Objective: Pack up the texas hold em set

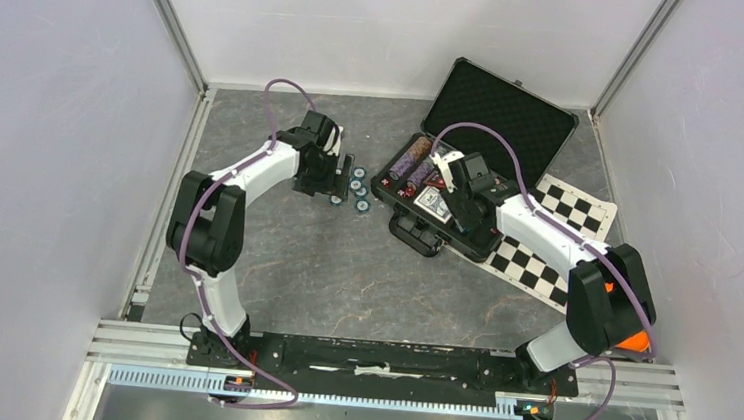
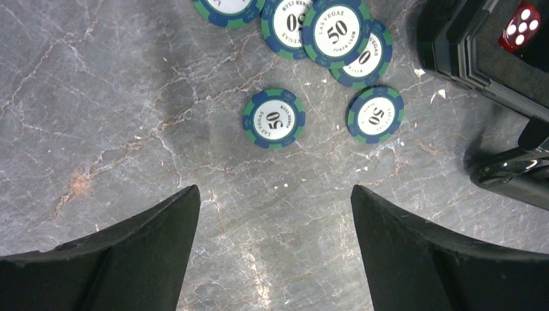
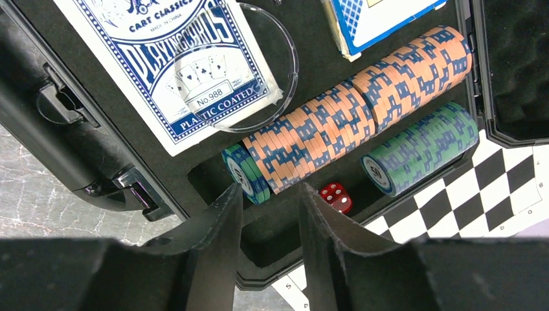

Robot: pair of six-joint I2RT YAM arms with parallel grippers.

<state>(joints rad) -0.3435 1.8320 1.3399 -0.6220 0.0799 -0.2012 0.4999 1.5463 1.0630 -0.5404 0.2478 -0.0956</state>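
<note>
The left gripper [image 2: 273,191] is hanging closest to its own lens. Its 2 black fingers [image 2: 129,259] are spread wide with nothing between them, low over the grey marbled table [image 2: 97,97]. Just ahead of it, 6 loose chips [image 2: 274,118], green and blue with white 50 faces, are lying flat on the table. 2 of them are sitting apart from the rest, while the other 4 are clustering at the top edge of that view, some overlapping. All 6 are lying outside the open black case [image 1: 501,110], just beside its left corner.

The right gripper [image 3: 270,191] is hovering over the case's tray, its fingers standing nearly together with a narrow gap and nothing held in it. Just past its fingertips, a row of orange chips [image 3: 349,123] is standing on edge in a foam slot, with a few green ones capping the near end. A shorter row of green chips [image 3: 421,149] is filling only the far part of the neighbouring slot. A red die [image 3: 336,196] is resting between the near ends of the 2 rows. A blue deck of cards [image 3: 181,71] is lying in the tray with a clear disc [image 3: 278,58] partly on top of it. A checkered board [image 3: 505,181] is showing at the case's right side.
</note>
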